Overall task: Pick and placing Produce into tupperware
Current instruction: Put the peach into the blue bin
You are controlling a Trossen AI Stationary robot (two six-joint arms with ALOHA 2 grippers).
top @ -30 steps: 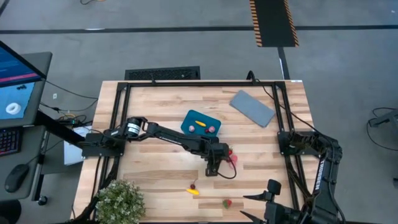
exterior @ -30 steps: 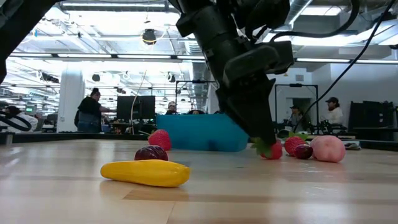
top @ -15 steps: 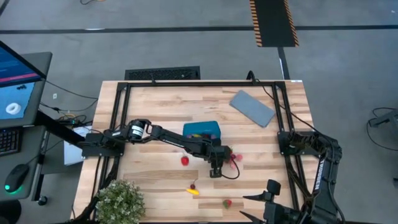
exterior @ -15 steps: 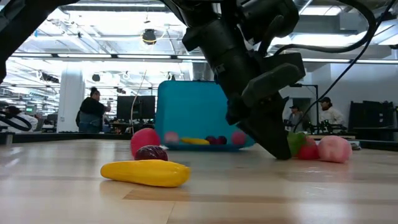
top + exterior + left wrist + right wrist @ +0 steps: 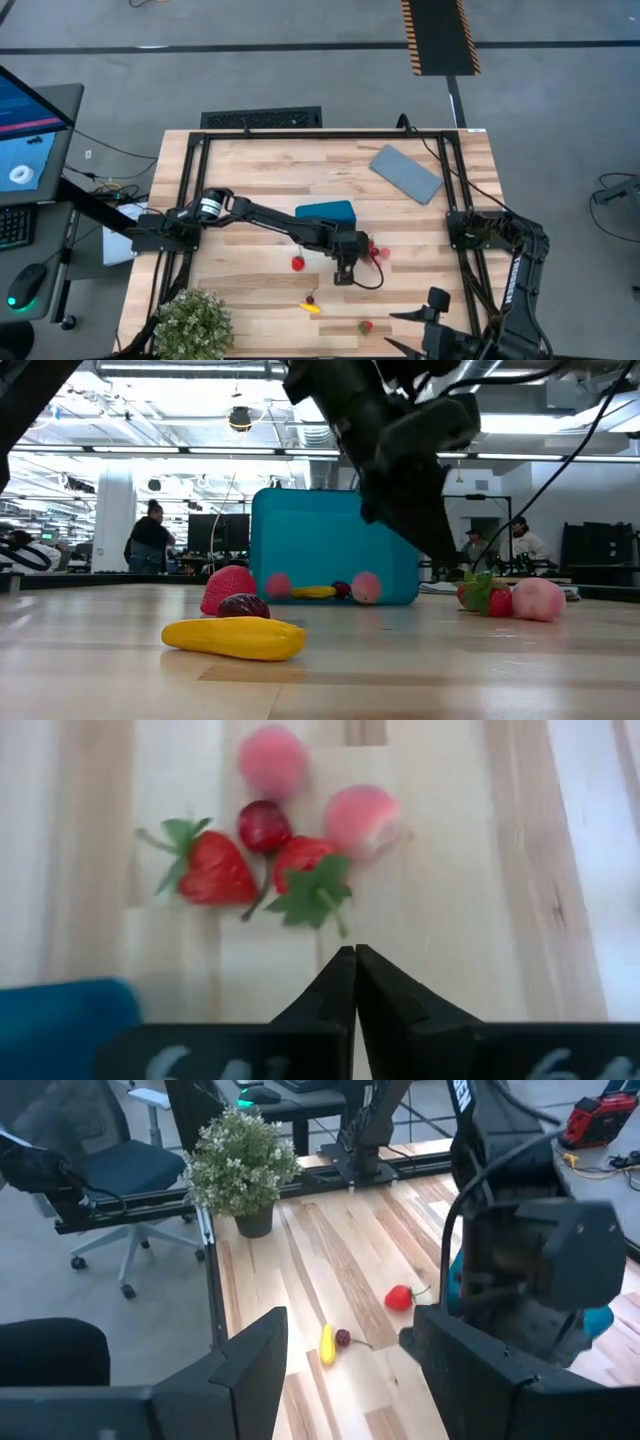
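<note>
Left wrist view: the left gripper (image 5: 355, 952) has its fingers pressed together on nothing, hovering over bare wood. Just ahead of the tips lies a leafy strawberry (image 5: 305, 870), with a cherry (image 5: 264, 825), a second strawberry (image 5: 212, 870) and two pink fruits clustered beyond it. From above, the blue tub (image 5: 325, 212) sits behind that arm's wrist, apparently tipped on its side. The right gripper (image 5: 345, 1355) waits spread at the table's near edge, much farther off.

One camera looks straight down over the whole surface (image 5: 260, 170); another sits at surface level, facing the room; both see the teal tupperware (image 5: 326, 212).
</note>
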